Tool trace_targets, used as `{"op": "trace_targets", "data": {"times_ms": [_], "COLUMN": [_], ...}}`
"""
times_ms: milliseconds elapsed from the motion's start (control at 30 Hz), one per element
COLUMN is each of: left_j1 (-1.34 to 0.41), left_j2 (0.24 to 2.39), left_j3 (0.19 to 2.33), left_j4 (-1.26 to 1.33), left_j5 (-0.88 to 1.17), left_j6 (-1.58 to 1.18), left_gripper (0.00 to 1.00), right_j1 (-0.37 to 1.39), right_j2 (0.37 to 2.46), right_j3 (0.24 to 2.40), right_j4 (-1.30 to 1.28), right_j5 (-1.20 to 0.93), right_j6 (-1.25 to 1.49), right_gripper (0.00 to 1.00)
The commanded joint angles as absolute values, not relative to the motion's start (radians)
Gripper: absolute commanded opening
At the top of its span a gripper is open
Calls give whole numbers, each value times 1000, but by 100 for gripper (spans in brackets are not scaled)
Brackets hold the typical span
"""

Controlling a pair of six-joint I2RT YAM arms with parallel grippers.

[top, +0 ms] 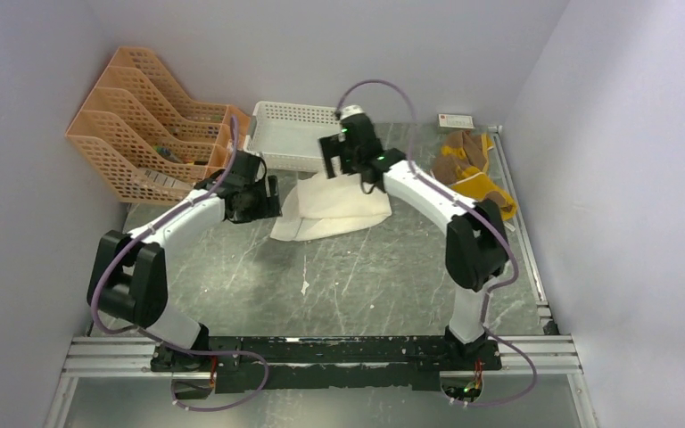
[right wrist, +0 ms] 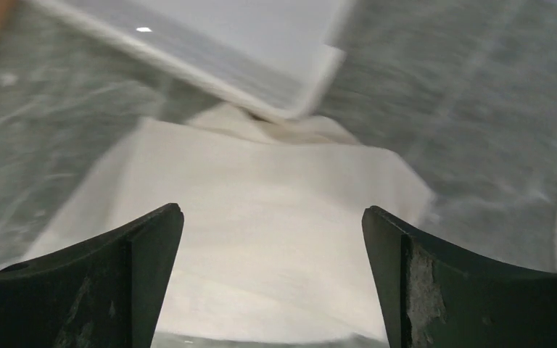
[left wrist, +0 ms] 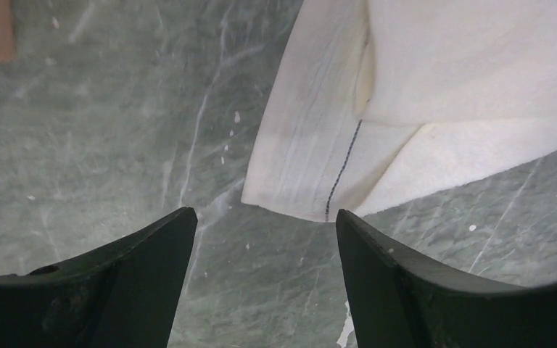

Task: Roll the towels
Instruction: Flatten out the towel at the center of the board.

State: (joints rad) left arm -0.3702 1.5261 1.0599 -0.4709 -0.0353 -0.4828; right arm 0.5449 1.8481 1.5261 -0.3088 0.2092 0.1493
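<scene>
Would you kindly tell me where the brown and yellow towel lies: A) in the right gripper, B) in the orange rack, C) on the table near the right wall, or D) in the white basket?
C: the top view shows the brown and yellow towel bunched on the table by the right wall, while the right gripper hangs open over the cream towel.

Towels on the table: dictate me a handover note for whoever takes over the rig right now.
Left gripper: open, empty, beside the cream towel's left edge.
Right gripper: open, empty, above the same towel's far side.
Cream towel: lying loosely folded in front of the white basket, not rolled.
Brown and yellow towel: crumpled near the table's far right corner, not rolled, no gripper near it.
Done: nothing rolled yet.
Left: roll both towels.
</scene>
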Motion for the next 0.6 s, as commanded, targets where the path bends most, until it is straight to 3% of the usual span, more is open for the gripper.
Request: {"op": "trace_targets", "data": {"times_ms": [0, 433, 567], "left_j1": [-368, -370, -371], "left_j2": [1562, 1608, 1651], "left_j3": [986, 759, 766], "left_j4": [-467, -183, -172], "left_j5": [19, 114, 71], "left_j6": [-554, -656, -647], "left_gripper": [82, 77, 74], "right_j1": [648, 784, 785], "right_j2": [1955, 2169, 2223], "right_j3": [1605, 1685, 1715], "right_j4": [-318, -322, -354], "right_j5": [164, 89, 129], "right_j6": [138, 227, 233], "right_gripper": [93, 75, 63]}}
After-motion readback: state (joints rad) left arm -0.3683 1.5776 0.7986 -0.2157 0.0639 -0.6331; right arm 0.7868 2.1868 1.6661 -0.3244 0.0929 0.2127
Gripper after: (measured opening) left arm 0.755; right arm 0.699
